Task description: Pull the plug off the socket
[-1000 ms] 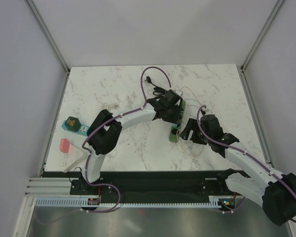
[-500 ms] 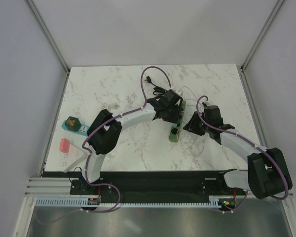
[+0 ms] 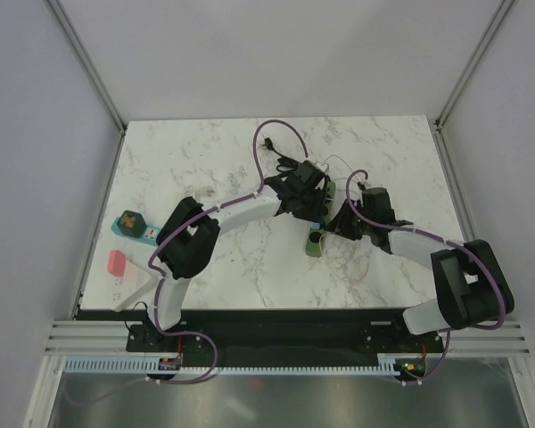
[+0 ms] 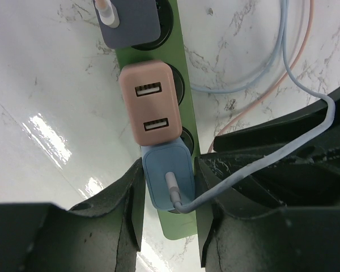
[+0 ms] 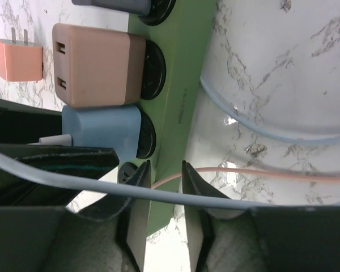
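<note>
We judge the left end effector grasps the blue plug, seated in the green power strip on the bench, while the right end effector closes in on the strip's near end to anchor it against the pull.

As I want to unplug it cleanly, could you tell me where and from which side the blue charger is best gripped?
Grip the blue charger by its two flat long sides, coming from straight above the power strip. The pink charger butts against one end and the cable leaves its top face, so those sides look freest.
</note>
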You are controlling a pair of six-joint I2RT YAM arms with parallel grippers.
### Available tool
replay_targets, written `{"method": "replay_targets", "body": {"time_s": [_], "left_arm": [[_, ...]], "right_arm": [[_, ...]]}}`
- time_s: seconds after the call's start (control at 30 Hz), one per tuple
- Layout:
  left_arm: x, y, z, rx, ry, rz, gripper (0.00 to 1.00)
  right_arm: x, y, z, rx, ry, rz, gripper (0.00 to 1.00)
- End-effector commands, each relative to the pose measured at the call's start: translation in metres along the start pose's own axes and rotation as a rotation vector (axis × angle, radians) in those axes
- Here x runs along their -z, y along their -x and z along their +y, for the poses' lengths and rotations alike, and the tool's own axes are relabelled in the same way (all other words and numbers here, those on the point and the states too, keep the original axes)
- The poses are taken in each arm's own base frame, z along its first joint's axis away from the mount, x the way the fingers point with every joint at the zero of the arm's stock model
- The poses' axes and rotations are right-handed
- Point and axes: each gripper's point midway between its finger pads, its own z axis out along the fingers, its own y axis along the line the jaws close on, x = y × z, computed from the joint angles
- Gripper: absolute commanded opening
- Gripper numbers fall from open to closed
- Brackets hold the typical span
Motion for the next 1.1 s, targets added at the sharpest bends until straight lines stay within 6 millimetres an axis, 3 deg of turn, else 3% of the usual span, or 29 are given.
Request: {"method": "replay_targets", "body": {"time_s": [0.0,0.3,0.47,0.57,0.77,0.87,0.97,1.03,1.07], "left_arm": [[0.007,0.013,-0.014,-0.006,-0.058,-0.037,0.02],[0.006,0.008,-0.017,0.007,-0.078,-0.017,0.02],[0.012,0.010,-0.026,0.016,-0.118,-0.011,0.02],[0.018,0.014,-0.034,0.025,-0.154,-0.015,0.02],[0.027,0.015,-0.048,0.022,-0.222,-0.027,0.02],[0.029,0.019,-0.040,-0.108,-0.071,-0.114,0.02],[0.027,0.012,-0.035,-0.166,0.018,-0.095,0.02],[0.024,0.003,-0.038,-0.118,-0.040,-0.050,0.02],[0.025,-0.005,-0.049,-0.075,-0.171,0.010,0.02]], "right_arm": [[-0.005,0.022,0.018,0.044,0.055,-0.078,0.35],[-0.010,0.022,0.015,0.065,0.031,-0.088,0.34],[-0.021,0.004,0.007,0.074,-0.009,-0.053,0.34],[-0.026,-0.012,0.000,0.086,-0.040,-0.037,0.26],[-0.028,-0.039,-0.035,0.053,-0.176,-0.010,0.23],[-0.025,-0.045,-0.050,0.045,-0.240,-0.003,0.22],[-0.025,-0.049,-0.056,0.040,-0.261,0.007,0.22],[-0.026,-0.054,-0.061,0.035,-0.280,0.021,0.21],[-0.027,-0.054,-0.061,0.034,-0.280,0.023,0.20]]}}
